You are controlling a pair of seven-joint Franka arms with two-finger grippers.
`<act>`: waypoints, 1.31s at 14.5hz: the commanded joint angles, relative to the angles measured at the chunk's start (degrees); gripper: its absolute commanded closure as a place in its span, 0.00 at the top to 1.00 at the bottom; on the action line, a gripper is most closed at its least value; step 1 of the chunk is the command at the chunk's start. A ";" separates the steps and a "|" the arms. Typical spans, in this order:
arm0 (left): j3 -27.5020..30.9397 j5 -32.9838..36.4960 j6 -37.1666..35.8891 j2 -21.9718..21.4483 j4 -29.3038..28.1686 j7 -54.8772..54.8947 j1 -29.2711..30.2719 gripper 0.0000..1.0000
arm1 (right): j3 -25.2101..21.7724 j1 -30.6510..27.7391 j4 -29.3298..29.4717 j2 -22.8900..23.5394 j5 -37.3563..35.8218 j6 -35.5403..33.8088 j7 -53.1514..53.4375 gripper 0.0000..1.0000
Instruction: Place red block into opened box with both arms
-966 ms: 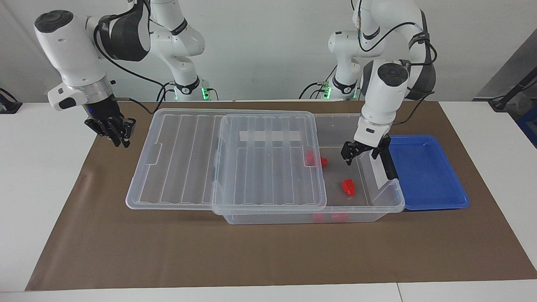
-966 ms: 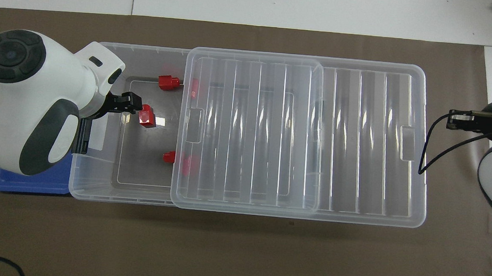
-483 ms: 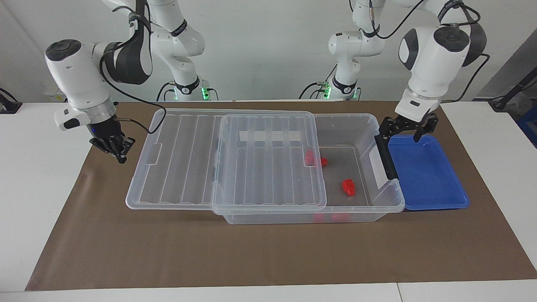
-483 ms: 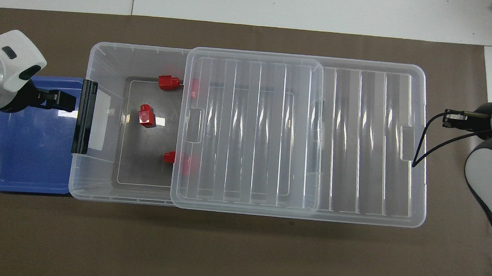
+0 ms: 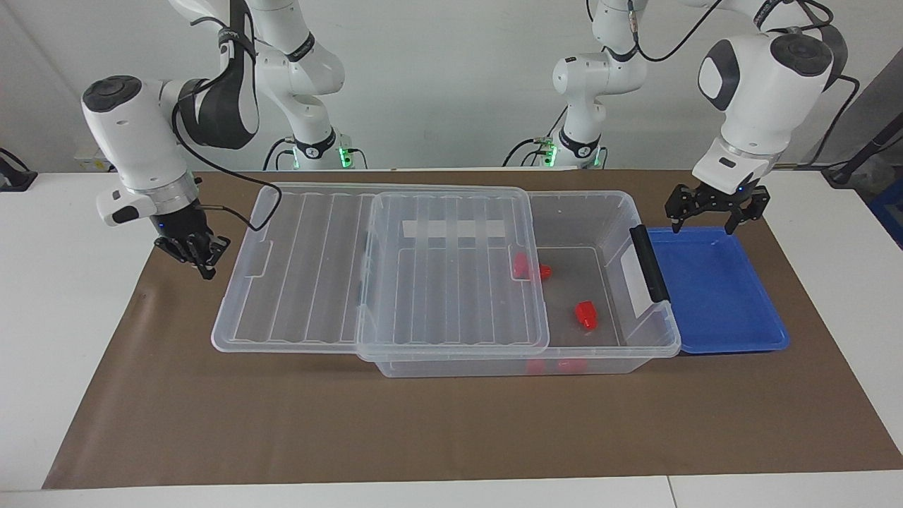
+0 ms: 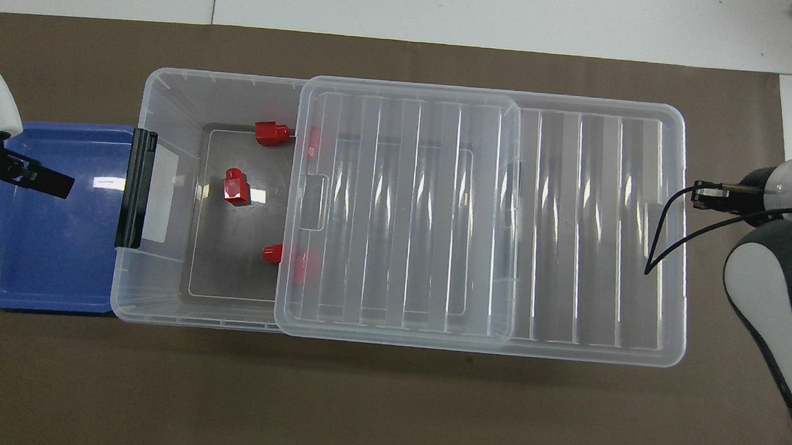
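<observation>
Since a second ago the left pincer [image 5: 714, 213] has been lifting out of the box [image 5: 645, 349] — now hovering empty, fingers spread, over the blue tray [image 5: 726, 331] at frame right. Red block [image 5: 585, 315] is lying inside the box. Right pincer [image 5: 201, 257] is hanging closed, empty, at frame left

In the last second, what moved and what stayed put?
The left gripper rose out of the box and swung over the blue tray, open and empty. The right gripper, shut, drifted a little toward the lid and lower. The red block that the left gripper had been over lies in the box where it was. Box, lid and tray did not move.
</observation>
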 commanded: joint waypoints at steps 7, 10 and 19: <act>-0.32 -0.47 -2.63 -3.24 -2.06 1.79 1.48 1.00 | 1.54 3.81 -1.96 -1.34 0.30 -2.48 -0.08 0.00; -0.32 -0.47 -3.24 -3.33 -2.05 1.61 3.24 1.00 | 1.90 6.45 -2.05 -1.69 0.38 -4.14 -0.08 0.00; -1.20 -0.47 -1.84 -3.24 -1.44 1.79 2.18 1.00 | 1.99 13.56 -2.05 -2.31 0.38 -6.96 -0.08 0.00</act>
